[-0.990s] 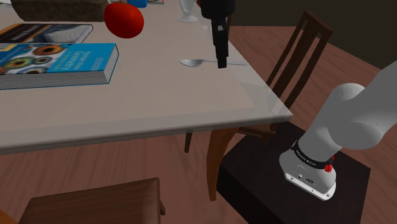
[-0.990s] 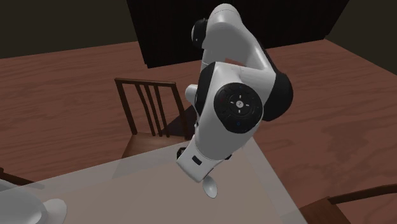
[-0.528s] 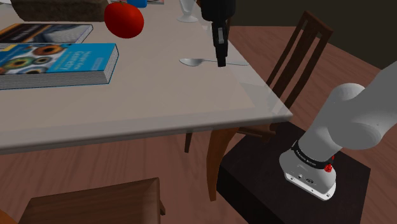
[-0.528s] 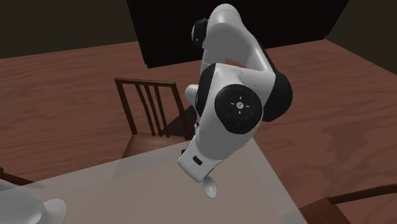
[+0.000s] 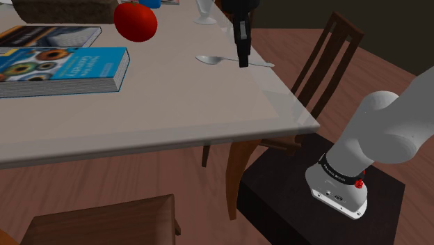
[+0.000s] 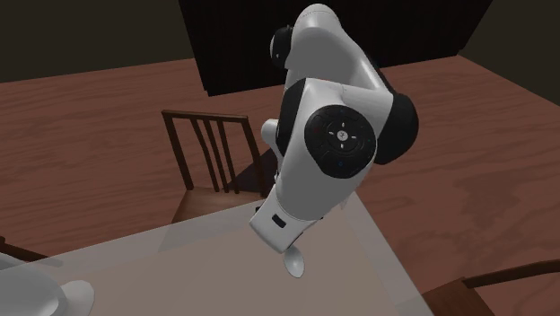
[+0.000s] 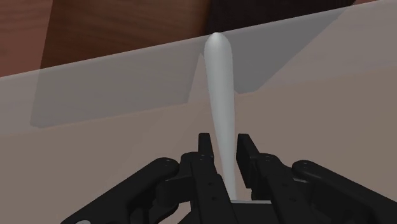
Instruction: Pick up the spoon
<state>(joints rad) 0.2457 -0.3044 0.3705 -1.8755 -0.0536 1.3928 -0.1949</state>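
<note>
The all-black two-finger gripper (image 5: 243, 62) is clamped on the handle of the slim pale grey spoon (image 5: 211, 60). Since a second ago the spoon has risen just above the pale rectangular tabletop (image 5: 174, 104) near its edge.

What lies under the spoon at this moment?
The pale tabletop, with nothing else seen beneath the spoon. The black jaws, shut on its handle, cover the patch of table directly below them.
</note>
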